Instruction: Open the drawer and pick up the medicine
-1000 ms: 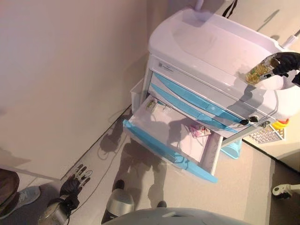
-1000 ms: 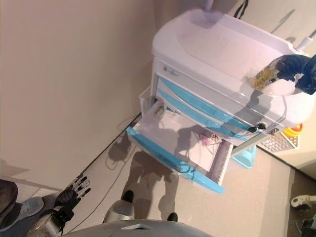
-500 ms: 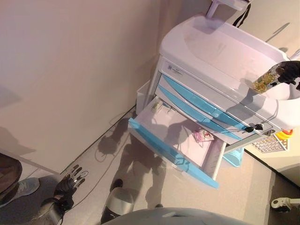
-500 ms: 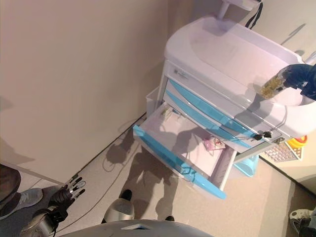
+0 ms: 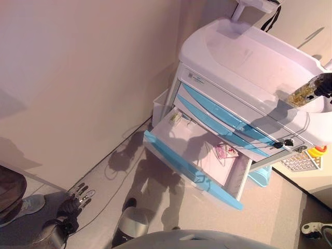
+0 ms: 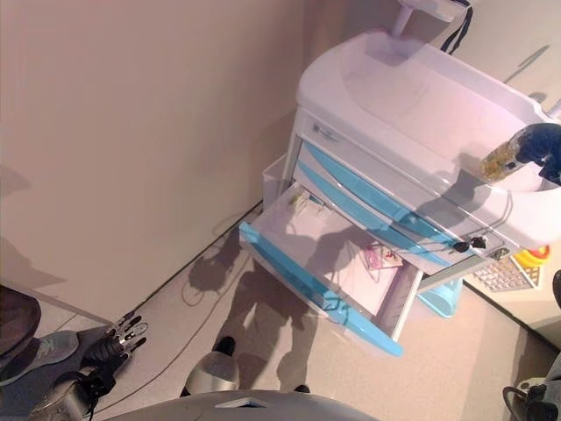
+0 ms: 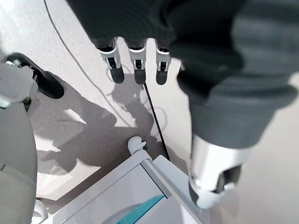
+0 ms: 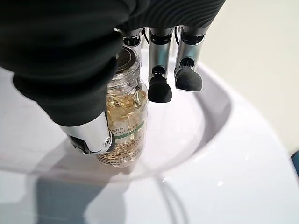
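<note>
Fingers (image 8: 161, 88) of the right hand (image 6: 542, 145) and its thumb are curled round a clear medicine bottle (image 8: 124, 119) full of yellow capsules, clamped on it; bottle is held over the shallow white basin (image 8: 201, 121) at the far right of the cart top, whether it touches the basin surface cannot be told; in the head views the bottle (image 5: 305, 93) shows tilted at the right edge of the white cart (image 5: 244, 52), out of the drawer; lowest blue-fronted drawer (image 5: 179, 166) is pulled out toward the near left, open; inside it a small pink-and-white packet (image 5: 226, 151) lies near the right end, and a small item sits at the far left corner, too small to identify; two blue drawers (image 5: 218, 111) above are closed; keys (image 5: 287, 142) hang at the cart's right front; a white grid tray with a yellow-and-red object (image 5: 315, 151) sits to the right of the cart; left hand (image 5: 77, 199) hangs low at the near left over the floor, well apart from the cart, fingers straight and slightly spread, holding nothing; a person's shoe (image 5: 23, 206) shows at the near left edge, just beside that hand.
</note>
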Controlling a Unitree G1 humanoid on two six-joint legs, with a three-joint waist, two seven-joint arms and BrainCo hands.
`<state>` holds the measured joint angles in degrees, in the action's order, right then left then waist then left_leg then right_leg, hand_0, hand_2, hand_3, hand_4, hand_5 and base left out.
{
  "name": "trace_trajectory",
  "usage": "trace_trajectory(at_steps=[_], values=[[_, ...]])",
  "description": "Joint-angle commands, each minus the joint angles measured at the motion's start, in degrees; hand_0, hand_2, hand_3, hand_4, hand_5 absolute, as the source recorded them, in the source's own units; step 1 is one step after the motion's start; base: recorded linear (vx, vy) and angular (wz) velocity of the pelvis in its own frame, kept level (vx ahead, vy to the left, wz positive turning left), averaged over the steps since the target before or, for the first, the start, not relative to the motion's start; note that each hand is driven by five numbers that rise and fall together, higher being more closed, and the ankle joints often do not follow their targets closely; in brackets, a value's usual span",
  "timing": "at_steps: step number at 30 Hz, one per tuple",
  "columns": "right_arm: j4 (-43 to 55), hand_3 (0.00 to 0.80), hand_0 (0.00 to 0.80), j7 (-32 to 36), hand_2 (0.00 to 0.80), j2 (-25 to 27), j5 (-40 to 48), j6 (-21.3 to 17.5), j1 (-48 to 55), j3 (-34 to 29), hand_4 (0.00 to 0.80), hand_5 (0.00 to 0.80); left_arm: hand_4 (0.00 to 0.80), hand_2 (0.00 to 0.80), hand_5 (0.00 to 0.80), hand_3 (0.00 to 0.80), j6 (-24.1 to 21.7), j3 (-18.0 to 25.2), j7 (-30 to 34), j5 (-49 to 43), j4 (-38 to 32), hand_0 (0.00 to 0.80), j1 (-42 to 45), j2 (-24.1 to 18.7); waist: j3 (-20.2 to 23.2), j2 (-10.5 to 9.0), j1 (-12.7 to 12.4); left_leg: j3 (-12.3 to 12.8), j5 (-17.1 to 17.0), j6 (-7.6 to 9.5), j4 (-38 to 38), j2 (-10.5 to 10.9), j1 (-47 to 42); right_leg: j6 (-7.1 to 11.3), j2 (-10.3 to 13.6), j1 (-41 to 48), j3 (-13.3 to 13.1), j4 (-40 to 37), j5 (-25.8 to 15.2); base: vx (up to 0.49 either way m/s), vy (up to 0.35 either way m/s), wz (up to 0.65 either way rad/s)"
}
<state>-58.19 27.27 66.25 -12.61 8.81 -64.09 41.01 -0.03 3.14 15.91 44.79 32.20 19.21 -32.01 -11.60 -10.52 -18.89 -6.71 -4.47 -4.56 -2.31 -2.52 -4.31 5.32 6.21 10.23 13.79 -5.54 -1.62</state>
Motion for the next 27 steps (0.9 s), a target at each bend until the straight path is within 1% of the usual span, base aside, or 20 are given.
trace_trajectory(at_steps=[1,9,17,19,20,21,22,23,24,27], values=[[-1.6,0.800,0.800,-3.7,0.800,4.2,-1.4,1.7,-9.5,4.9,0.800,0.800,0.000,0.000,0.000,0.000,-0.7,-0.7,0.8,-1.9,-4.5,0.000,1.7,-3.8,0.8,0.38,-1.9,-3.5,6.0,2.08,2.2,1.4,1.1,3.14,-0.5,-2.0,2.2,5.0,0.6,0.028,-0.031,0.05],[-1.2,0.800,0.800,-3.6,0.800,3.5,-2.1,2.5,-8.1,4.6,0.800,0.800,0.000,0.000,0.000,0.000,-0.6,-0.2,0.9,-2.4,-4.6,0.000,1.9,-4.5,0.7,0.44,-2.4,-4.0,5.8,2.14,2.0,1.4,1.1,3.24,-0.7,-2.0,2.6,5.1,0.7,0.039,-0.022,0.03],[-1.0,0.800,0.800,-2.4,0.800,3.2,-2.1,2.3,-6.8,4.3,0.800,0.800,0.000,0.000,0.000,0.000,-0.3,0.4,1.5,-3.3,-4.6,0.000,2.1,-5.2,0.3,0.19,-3.0,-4.6,5.9,2.23,2.3,1.4,1.3,3.29,-1.0,-2.0,2.5,5.2,0.8,0.025,-0.023,0.02],[-0.7,0.800,0.800,-2.9,0.800,3.1,-1.9,3.0,-6.7,4.1,0.800,0.800,0.000,0.000,0.000,0.000,-0.3,0.7,1.6,-3.4,-4.6,0.000,2.3,-5.2,0.3,0.14,-3.1,-4.6,5.9,2.27,2.3,1.5,1.2,3.31,-1.1,-1.9,2.3,5.2,0.7,0.034,-0.016,0.01],[-0.6,0.427,0.427,-3.1,0.427,2.9,-2.6,3.2,-6.6,4.0,0.427,0.427,0.000,0.000,0.000,0.000,-0.2,0.7,1.6,-3.5,-4.7,0.000,2.2,-5.3,0.3,0.12,-3.0,-4.7,5.9,2.30,2.3,1.5,1.1,3.32,-1.2,-1.8,2.3,5.3,0.7,0.033,-0.012,0.00],[-0.7,0.317,0.317,-3.4,0.317,2.8,-2.9,3.2,-6.5,3.9,0.317,0.317,0.000,0.000,0.000,0.000,-0.2,0.7,1.6,-3.7,-4.6,0.000,2.2,-5.3,0.3,0.10,-3.1,-4.7,6.0,2.30,2.2,1.5,1.1,3.34,-1.2,-1.8,2.2,5.2,0.7,0.035,-0.011,0.00],[-0.9,0.329,0.329,-3.6,0.329,2.6,-3.3,3.0,-6.4,3.7,0.329,0.329,0.000,0.000,0.000,0.000,-0.3,0.7,1.8,-3.8,-4.5,0.000,2.2,-5.4,0.4,0.10,-3.1,-4.6,6.0,2.31,2.2,1.5,1.0,3.39,-1.2,-1.8,2.2,5.2,0.7,0.031,-0.009,0.00],[-1.0,0.292,0.292,-3.7,0.292,2.6,-3.3,3.0,-6.3,3.7,0.292,0.292,0.000,0.000,0.000,0.000,-0.2,0.7,1.8,-3.7,-4.5,0.000,2.2,-5.5,0.5,0.10,-3.1,-4.6,6.0,2.33,2.3,1.5,1.0,3.42,-1.2,-1.8,2.2,5.2,0.7,0.032,-0.007,0.00],[-1.2,0.000,0.000,-4.1,0.000,2.3,-3.8,3.2,-6.1,3.5,0.000,0.000,0.000,0.000,0.000,0.000,-0.3,0.5,1.6,-3.6,-4.6,0.000,2.2,-5.5,0.5,0.15,-3.2,-4.7,6.0,2.34,2.2,1.5,0.9,3.48,-1.3,-1.8,2.2,5.2,0.7,0.000,0.000,0.00],[-1.5,0.000,0.000,-5.5,0.000,1.8,-4.3,3.6,-5.6,3.2,0.000,0.000,0.000,0.000,0.000,0.000,0.0,0.2,1.5,-3.8,-5.0,0.000,2.1,-5.7,0.4,0.17,-3.2,-4.6,6.0,2.38,2.2,1.5,0.9,3.59,-1.3,-1.8,2.0,5.3,0.6,0.000,0.000,0.00]])
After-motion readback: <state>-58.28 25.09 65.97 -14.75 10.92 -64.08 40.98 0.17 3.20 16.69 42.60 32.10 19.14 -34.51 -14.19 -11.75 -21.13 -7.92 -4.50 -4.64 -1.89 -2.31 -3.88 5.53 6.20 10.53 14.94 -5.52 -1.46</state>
